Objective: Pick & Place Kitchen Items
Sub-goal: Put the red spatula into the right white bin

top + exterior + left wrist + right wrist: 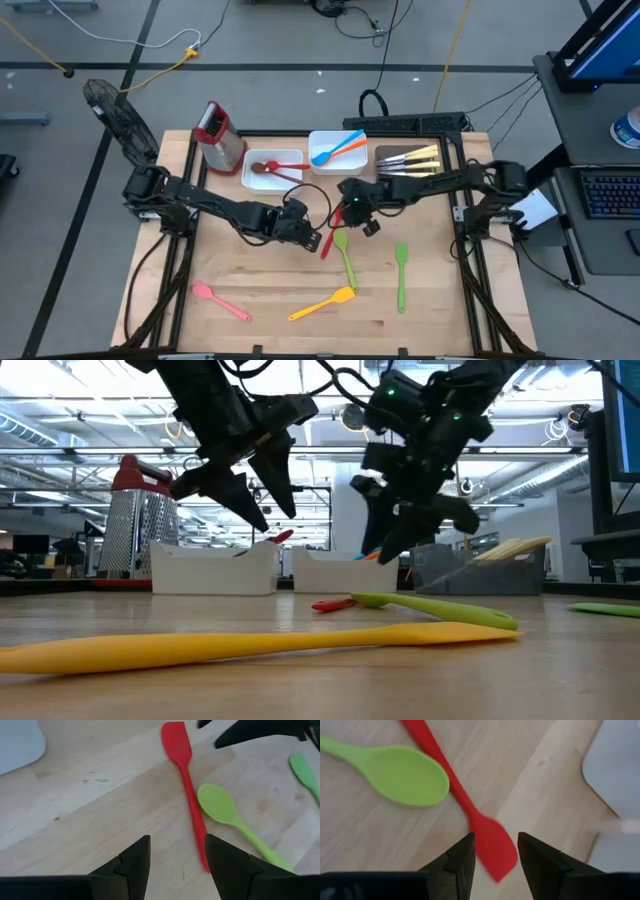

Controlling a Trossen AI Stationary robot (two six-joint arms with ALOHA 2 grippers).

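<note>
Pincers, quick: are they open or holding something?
Left pincer: open, empty, near the red spatula.
Right pincer: open, empty, over that spatula.

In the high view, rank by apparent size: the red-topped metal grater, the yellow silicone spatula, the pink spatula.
1. Red-topped metal grater, clearly bulkiest.
2. Yellow silicone spatula and pink spatula: similar length; yellow perhaps slightly longer.

The worktop point(280, 300) is seen from above at a slant in the high view and level from its surface in the low view. Both wrist views are aimed closely down, and the red spatula point(186, 785) and green spoon point(400, 772) are shared by them
</note>
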